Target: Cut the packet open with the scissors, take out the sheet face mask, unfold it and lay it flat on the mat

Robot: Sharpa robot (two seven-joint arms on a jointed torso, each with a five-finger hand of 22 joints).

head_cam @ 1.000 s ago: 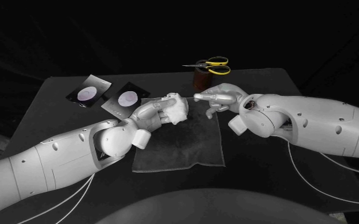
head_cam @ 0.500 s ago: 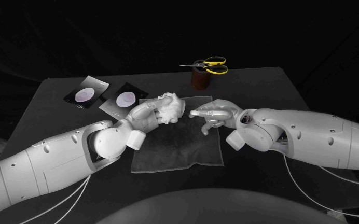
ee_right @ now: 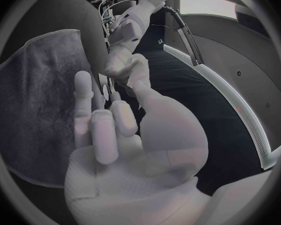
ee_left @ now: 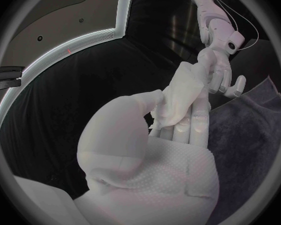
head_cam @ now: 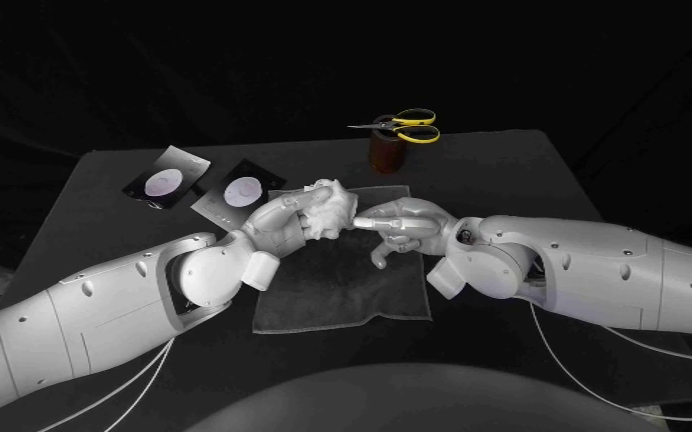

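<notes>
My left hand [head_cam: 289, 224] holds the folded white sheet mask [head_cam: 332, 208] up over the far end of the dark grey mat [head_cam: 346, 287]. My right hand [head_cam: 397, 227] has reached in from the right, and its thumb meets the mask's edge. I cannot tell whether a finger closes on the mask from behind. In the left wrist view the mask [ee_left: 181, 92] stands up from my left hand's fingers [ee_left: 190, 127], with my right hand [ee_left: 218, 70] at its tip. In the right wrist view my right hand [ee_right: 109, 125] points at the mask [ee_right: 133, 72]. The yellow-handled scissors [head_cam: 405, 126] lie on a brown cup [head_cam: 387, 156].
Two dark packets with pale ovals [head_cam: 170, 184] [head_cam: 241, 191] lie at the back left of the black table [head_cam: 505, 167], close beside my left forearm. The near part of the mat is bare. The brown cup stands just behind the mat.
My right hand has moved left and a little nearer, from beside the mat's far right corner up to the mask. My left hand has kept hold of the mask, almost still.
</notes>
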